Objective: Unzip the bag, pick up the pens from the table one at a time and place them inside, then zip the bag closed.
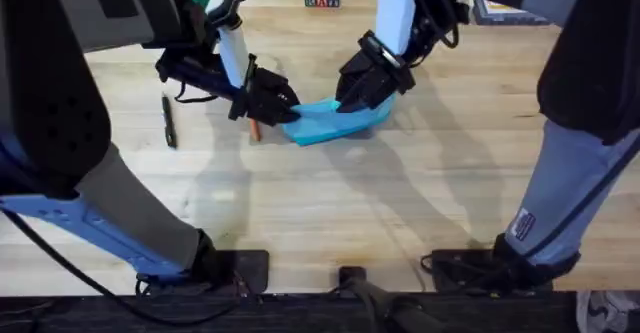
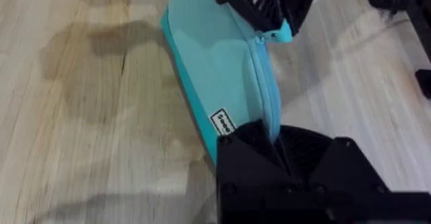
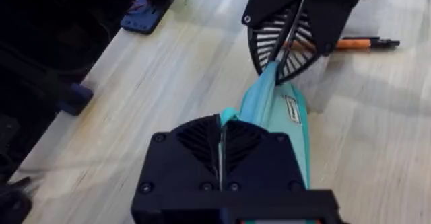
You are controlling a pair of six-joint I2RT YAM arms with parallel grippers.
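light: bright, even, from overhead | shadows: soft grey patches on the pale plank-grained wooden counter point(image 1: 400, 193) | blur: dark near arms at overhead edges, wrist foregrounds soft

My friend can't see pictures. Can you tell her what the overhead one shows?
Two robot arms hold a light blue bag between them on a wooden table, the left end effector shut on one end and the right end effector shut on the zipper pull. An orange pen and black pen lie nearby.

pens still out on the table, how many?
2. The slim black pen lies alone on the light wooden tabletop, left of the left arm. The orange pen lies beside the light blue fabric pouch, partly under the left gripper.
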